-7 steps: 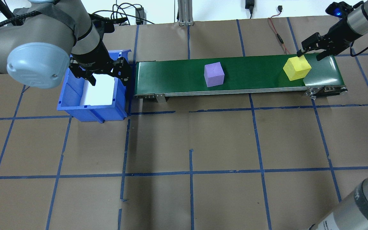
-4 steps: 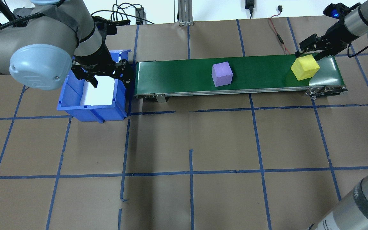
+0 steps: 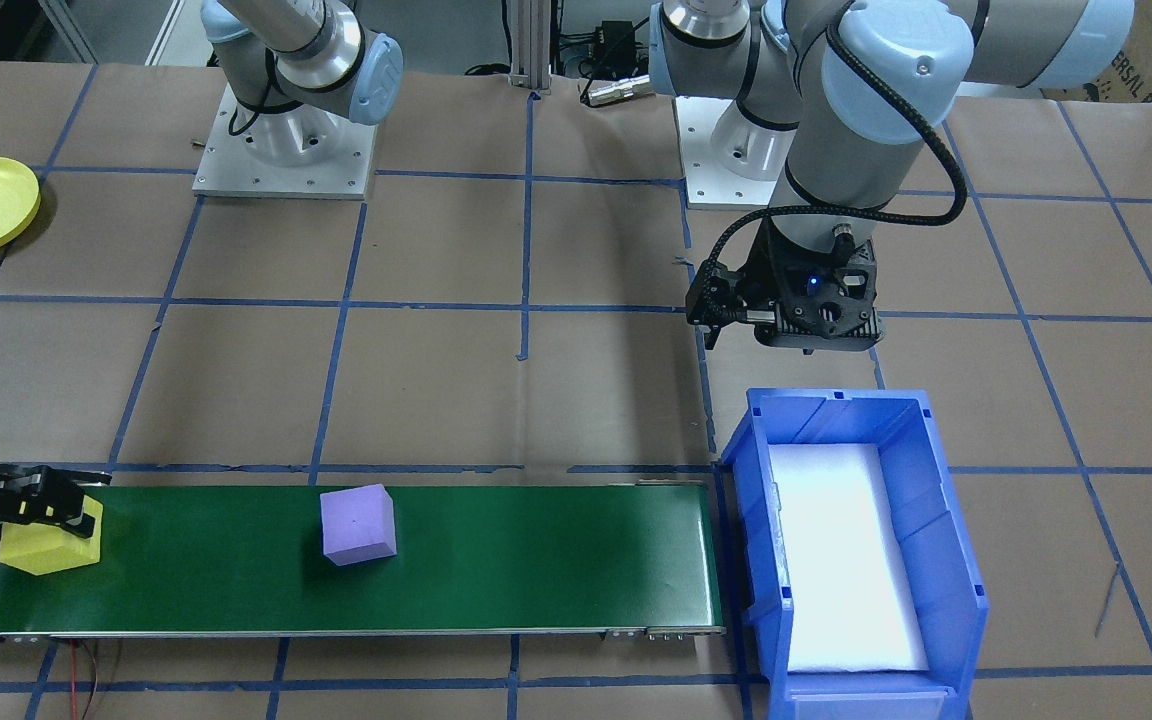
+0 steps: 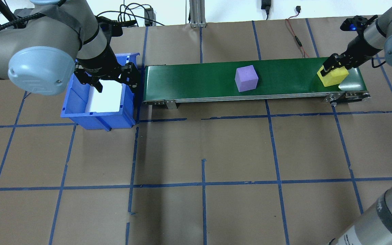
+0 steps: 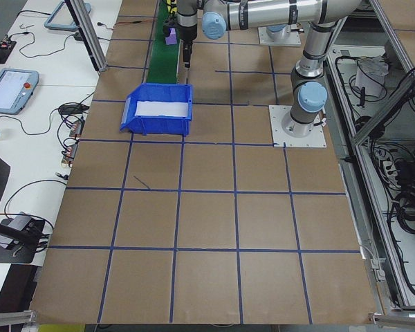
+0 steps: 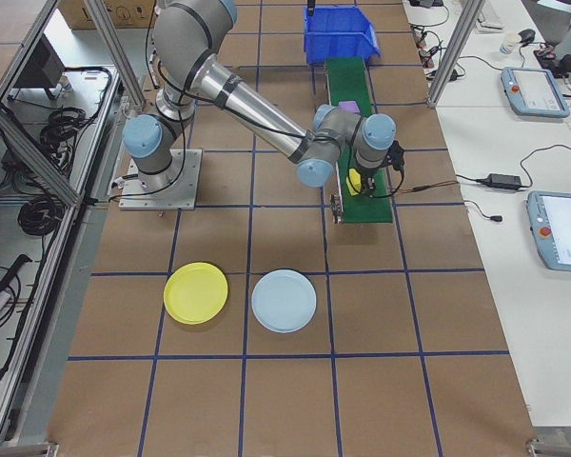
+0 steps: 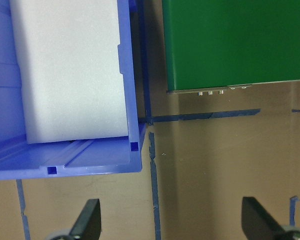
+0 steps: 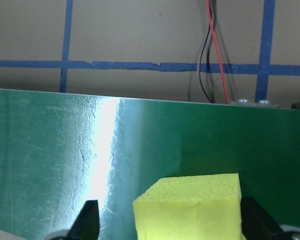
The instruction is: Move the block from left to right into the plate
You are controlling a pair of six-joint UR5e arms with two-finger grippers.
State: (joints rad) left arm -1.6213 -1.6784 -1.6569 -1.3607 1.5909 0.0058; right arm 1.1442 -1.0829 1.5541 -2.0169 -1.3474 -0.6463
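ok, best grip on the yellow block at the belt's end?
Take the yellow block by two opposite flat side faces, coming down from above. It is a cube resting flat on the green belt, with free space on every side and the purple block well away. The right gripper already straddles it from above, fingers apart either side in the wrist view.

Yellow block point(image 4: 332, 76), purple block point(image 4: 246, 78), green belt point(image 4: 196, 80).

Definitely a robotics lab, not anyone's home. The table point(image 5: 207, 228) is covered in brown paper with a blue tape grid, aluminium framing point(image 6: 24, 143) runs along the sides, and teach pendants point(image 6: 561, 243) sit on white benches (cables everywhere). There's a small green conveyor point(image 4: 250, 80) too.
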